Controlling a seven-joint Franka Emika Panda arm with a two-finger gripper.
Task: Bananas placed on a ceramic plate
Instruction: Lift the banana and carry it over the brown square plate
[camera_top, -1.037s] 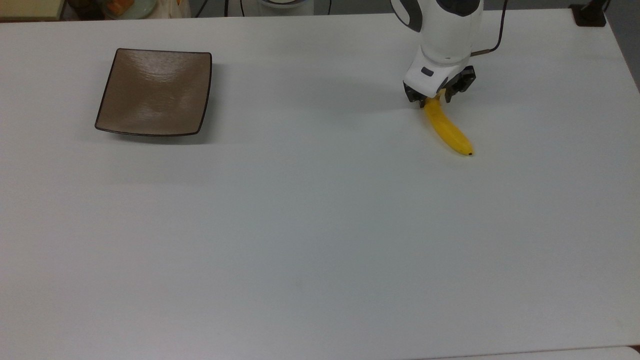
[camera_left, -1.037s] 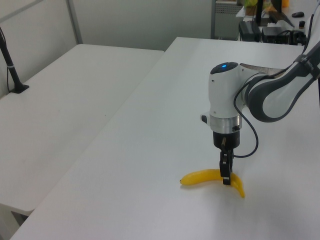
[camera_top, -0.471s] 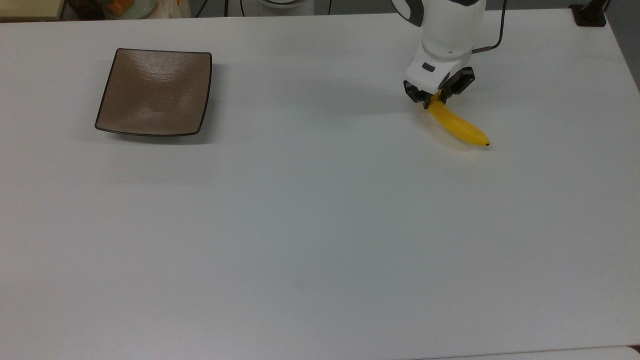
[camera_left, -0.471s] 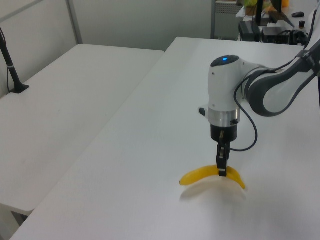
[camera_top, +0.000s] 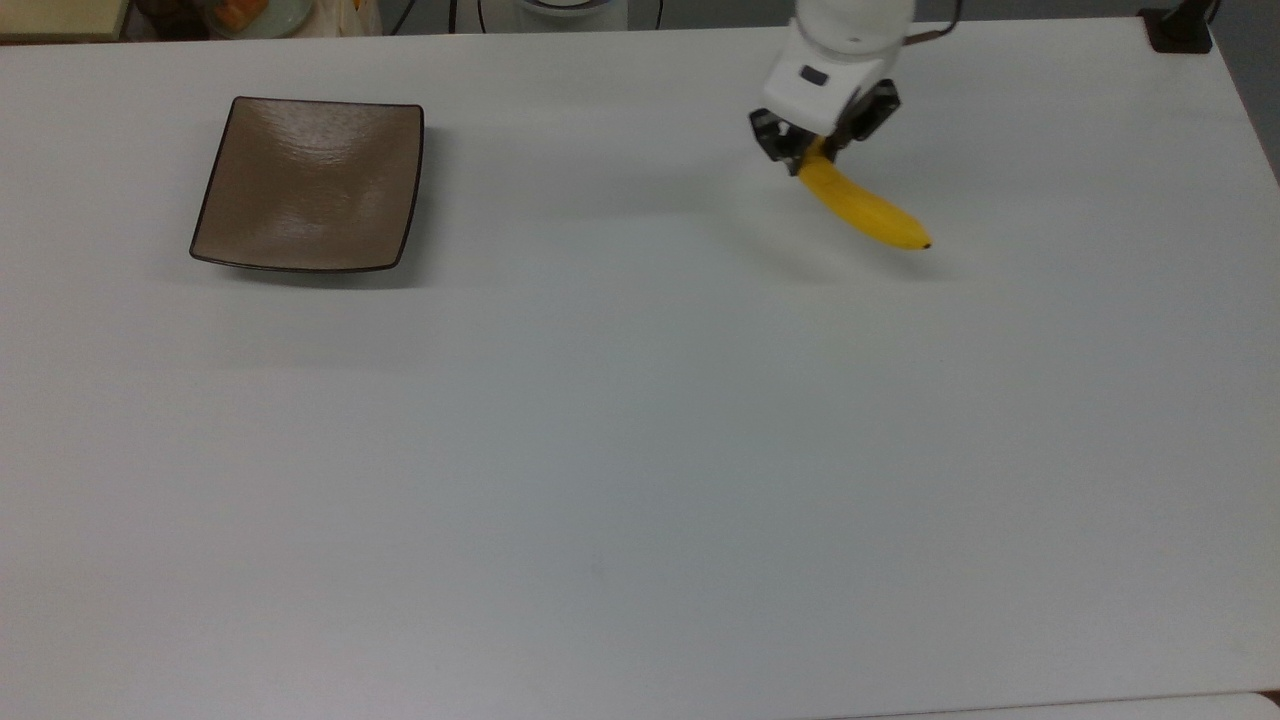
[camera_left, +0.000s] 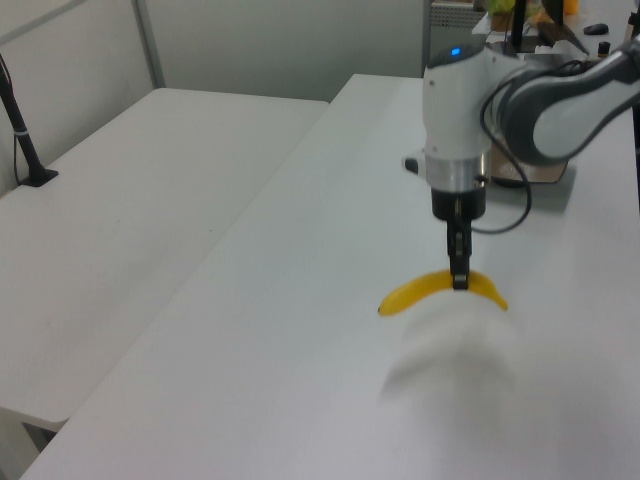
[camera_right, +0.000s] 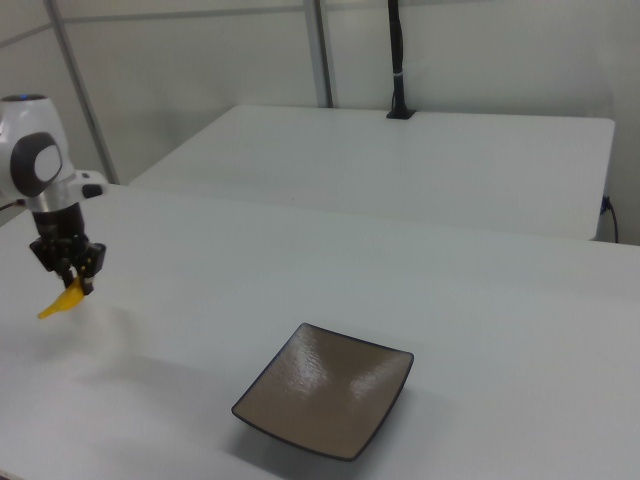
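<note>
The top view takes in both task things at once: one banana (camera_top: 862, 208) near the top view's upper right and one ceramic plate (camera_top: 310, 185) well apart toward the top view's upper left, bare on the white tabletop (camera_top: 640, 450). The left view gives the height that the top view hides: the banana (camera_left: 440, 291) hangs clear of the tabletop with a soft shadow beneath it, pinched close to its middle by the end effector (camera_left: 459, 281), whose fingers point straight down. The right view places the end effector (camera_right: 69, 283) at the right view's far left, clenched on the banana (camera_right: 62, 301), with the plate (camera_right: 326, 401) lying low in the middle foreground. Compared with half a second ago, the banana is lifted higher off the tabletop and carried toward the top view's left, nearer the plate.
</note>
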